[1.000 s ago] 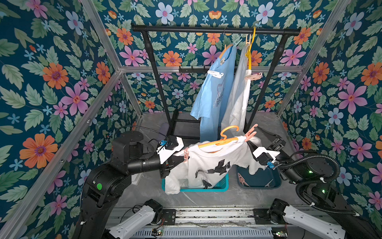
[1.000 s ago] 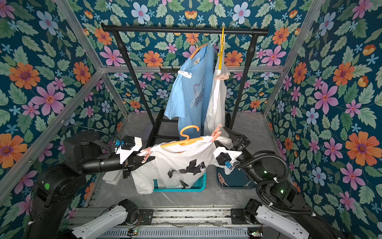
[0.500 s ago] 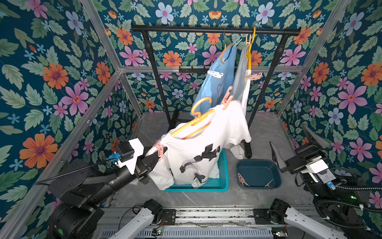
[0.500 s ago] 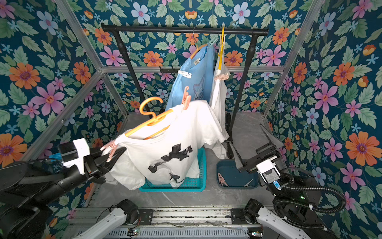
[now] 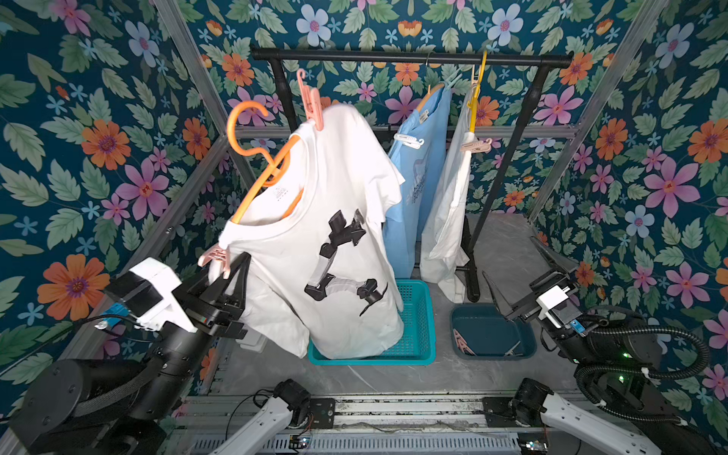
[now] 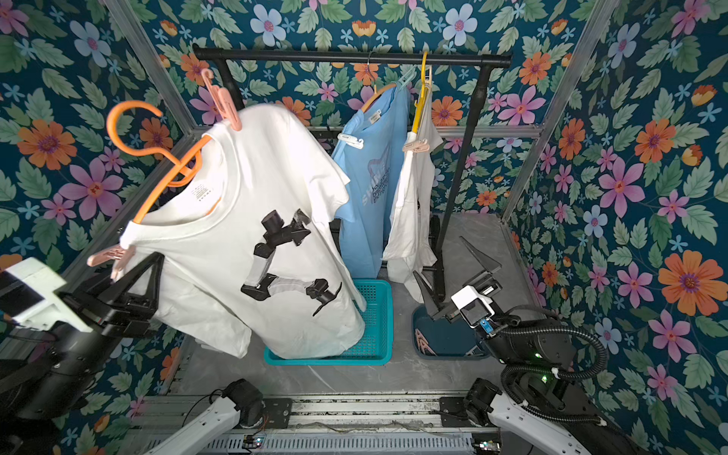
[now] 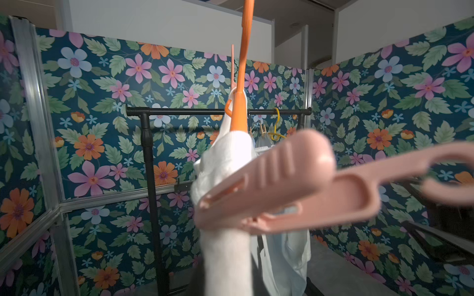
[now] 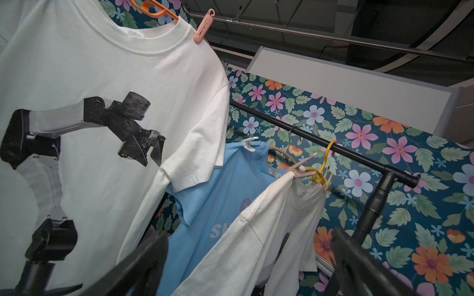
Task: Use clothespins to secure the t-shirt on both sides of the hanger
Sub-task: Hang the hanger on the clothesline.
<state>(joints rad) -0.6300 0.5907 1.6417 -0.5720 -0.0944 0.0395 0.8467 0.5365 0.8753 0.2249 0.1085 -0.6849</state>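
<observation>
**Both shoulders pegged, left arm holding the shirt**

In both top views the white t-shirt (image 5: 323, 205), printed with a black robot arm, hangs on a tilted orange plastic hanger (image 5: 256, 190) left of centre, its hem over the teal mesh basket (image 5: 417, 315). One pale pink plastic clothespin (image 5: 314, 108) bites the raised shoulder in the upper middle. A second pink clothespin (image 5: 216, 258) sits on the low shoulder. Just beneath it, at lower left, the left gripper (image 5: 227, 280) is clamped narrowly on the cloth-covered hanger end. At lower right the right gripper (image 6: 437, 255) gapes wide and empty above the dark blue bin (image 6: 445, 338), well apart from the shirt.

In the left wrist view the second pink clothespin (image 7: 269, 189) looms close and blurred, pinching white cloth (image 7: 225, 251) where the hanger (image 7: 242, 77) rises out of it.

In the right wrist view two black fingers (image 8: 143, 258) stand far apart with nothing between them. Beyond them are the shirt's print and the other clothespin (image 8: 204, 25) beside the collar. A light blue t-shirt (image 8: 213, 194) hangs from the black metal rail (image 8: 307, 135).
</observation>
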